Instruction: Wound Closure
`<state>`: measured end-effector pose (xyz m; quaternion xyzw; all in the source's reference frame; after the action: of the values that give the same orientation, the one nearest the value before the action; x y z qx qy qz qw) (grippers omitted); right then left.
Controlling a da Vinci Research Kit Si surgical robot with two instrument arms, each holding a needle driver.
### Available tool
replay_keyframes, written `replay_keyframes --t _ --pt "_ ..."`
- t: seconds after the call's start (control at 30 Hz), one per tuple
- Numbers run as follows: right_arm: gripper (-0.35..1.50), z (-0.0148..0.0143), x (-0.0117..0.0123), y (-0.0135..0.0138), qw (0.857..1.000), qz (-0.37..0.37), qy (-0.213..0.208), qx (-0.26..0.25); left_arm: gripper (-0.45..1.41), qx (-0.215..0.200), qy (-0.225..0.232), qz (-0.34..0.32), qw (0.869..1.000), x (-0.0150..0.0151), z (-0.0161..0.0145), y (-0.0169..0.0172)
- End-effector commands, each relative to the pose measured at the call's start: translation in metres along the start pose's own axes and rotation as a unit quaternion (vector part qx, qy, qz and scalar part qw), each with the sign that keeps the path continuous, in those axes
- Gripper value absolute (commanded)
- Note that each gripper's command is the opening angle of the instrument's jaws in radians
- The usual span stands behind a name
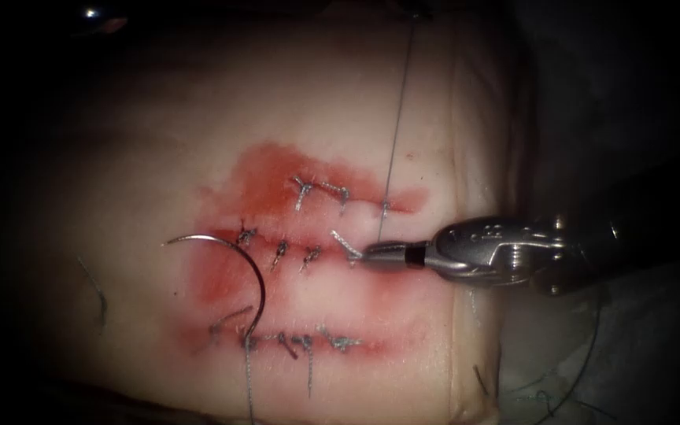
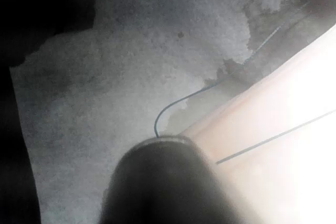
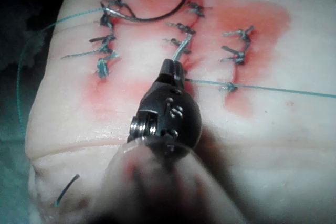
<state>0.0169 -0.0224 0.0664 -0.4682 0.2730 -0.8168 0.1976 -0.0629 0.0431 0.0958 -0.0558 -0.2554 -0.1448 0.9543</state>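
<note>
Reaching in from the right, the right end effector [image 1: 371, 253] sits low over the tissue [image 1: 159, 118], its jaws closed down to a narrow tip at the right end of the middle row of stitches [image 1: 293, 253]. It looks clamped on a short pale thread tail [image 1: 344, 244] there, probably to hold that tail up off the surface, though the grip itself is hard to make out. The left end effector's dark shaft [image 2: 163, 182] hangs off beside the tissue over the pale counter cloth [image 2: 105, 77]; its jaws can't be told.

The needle [image 1: 238, 260] lies free on the tissue, left of the stitched rows, held by neither tool. It curves from the left end of the middle row down to the lower row of stitches [image 1: 301, 340]; whether its lower end is in the tissue I can't say. Thread [image 1: 249, 386] trails from that end toward the near edge.

Another thread strand [image 1: 397, 110] runs taut from the upper row of stitches [image 1: 320, 189] away over the far edge, passing just beside the right tool's tip. Red fluid [image 1: 222, 287] stains the tissue around all three rows. Cut thread ends [image 1: 92, 287] lie at the left.
</note>
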Motion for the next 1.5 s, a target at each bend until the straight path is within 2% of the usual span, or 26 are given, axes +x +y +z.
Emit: replay_keyframes --t 0.03,0.3,0.37,0.4,0.47,0.5,0.57,0.6,0.63,0.77,0.83,0.87,0.93,0.97,1.03,1.07,1.2,1.37,1.43,1.5 --pt "-0.35 0.0011 0.0003 0.0003 1.0 -0.003 0.0 -0.004 -0.45 -0.003 -0.001 0.0 1.0 -0.0007 0.0006 0.0008" --pt "-0.35 0.0012 0.0001 0.0007 1.0 0.002 0.003 -0.009 -0.45 -0.003 -0.001 0.0 1.0 -0.0007 0.0006 0.0008" --pt "-0.35 0.0012 -0.0003 0.0003 1.0 0.019 -0.001 0.003 -0.45 -0.002 -0.002 0.0 1.0 -0.0007 0.0005 0.0007" --pt "-0.35 0.0008 -0.0009 -0.0003 0.998 0.025 -0.024 0.05 -0.45 0.008 -0.007 0.0 1.0 -0.0007 0.0 0.0003" --pt "0.47 -0.0003 -0.0014 -0.0008 0.994 0.031 -0.058 0.087 -0.45 0.031 -0.024 -0.031 0.999 -0.0008 -0.0007 -0.0003" --pt "1.2 -0.003 -0.0024 -0.0015 0.989 0.047 -0.094 0.1 -0.45 0.058 -0.045 -0.055 0.996 -0.0012 -0.0026 -0.0014" --pt "1.21 -0.0039 -0.0029 -0.0017 0.988 0.056 -0.103 0.103 -0.45 0.068 -0.053 -0.073 0.994 -0.0015 -0.0038 -0.0017" --pt "1.23 -0.005 -0.0034 -0.002 0.982 0.102 -0.117 0.111 -0.45 0.074 -0.061 -0.085 0.992 -0.0017 -0.0046 -0.002" --pt "1.25 -0.0067 -0.0041 -0.0024 0.965 0.183 -0.139 0.126 -0.45 0.087 -0.082 -0.107 0.987 -0.0023 -0.0067 -0.0023" --pt "1.26 -0.0094 -0.0043 -0.0039 0.948 0.221 -0.158 0.167 -0.45 0.109 -0.116 -0.14 0.977 -0.0045 -0.0111 -0.0026" --pt "1.3 -0.0098 -0.004 -0.0048 0.938 0.24 -0.168 0.184 -0.45 0.12 -0.132 -0.155 0.972 -0.0055 -0.0128 -0.0028" --pt "1.26 -0.01 -0.0037 -0.0061 0.923 0.272 -0.182 0.202 -0.45 0.13 -0.151 -0.176 0.964 -0.0063 -0.0146 -0.0033" --pt "1.25 -0.0099 -0.0035 -0.0067 0.918 0.28 -0.187 0.209 -0.45 0.133 -0.159 -0.188 0.96 -0.0067 -0.0153 -0.0036" --pt "1.21 -0.0093 -0.003 -0.0081 0.909 0.296 -0.196 0.217 -0.45 0.145 -0.176 -0.209 0.951 -0.0072 -0.0168 -0.0045" --pt "1.2 -0.009 -0.0027 -0.0086 0.91 0.297 -0.195 0.215 -0.45 0.147 -0.183 -0.215 0.948 -0.0074 -0.0175 -0.0049" --pt "1.11 -0.0083 -0.0016 -0.0092 0.916 0.292 -0.193 0.194 -0.45 0.154 -0.199 -0.237 0.939 -0.0077 -0.0192 -0.0057" --pt "0.98 -0.007 -0.0004 -0.009 0.922 0.284 -0.19 0.182 -0.45 0.164 -0.224 -0.262 0.924 -0.0087 -0.022 -0.0062" --pt "0.66 -0.005 -0.0018 -0.0087 0.92 0.287 -0.192 0.185 -0.45 0.173 -0.254 -0.286 0.908 -0.0108 -0.0242 -0.0051" --pt "0.73 -0.0035 -0.0027 -0.0083 0.922 0.283 -0.197 0.176 -0.45 0.173 -0.271 -0.301 0.898 -0.0119 -0.0253 -0.0046" --pt "0.73 -0.0033 -0.0029 -0.0082 0.922 0.283 -0.198 0.176 -0.45 0.172 -0.274 -0.303 0.896 -0.0121 -0.0255 -0.0045"
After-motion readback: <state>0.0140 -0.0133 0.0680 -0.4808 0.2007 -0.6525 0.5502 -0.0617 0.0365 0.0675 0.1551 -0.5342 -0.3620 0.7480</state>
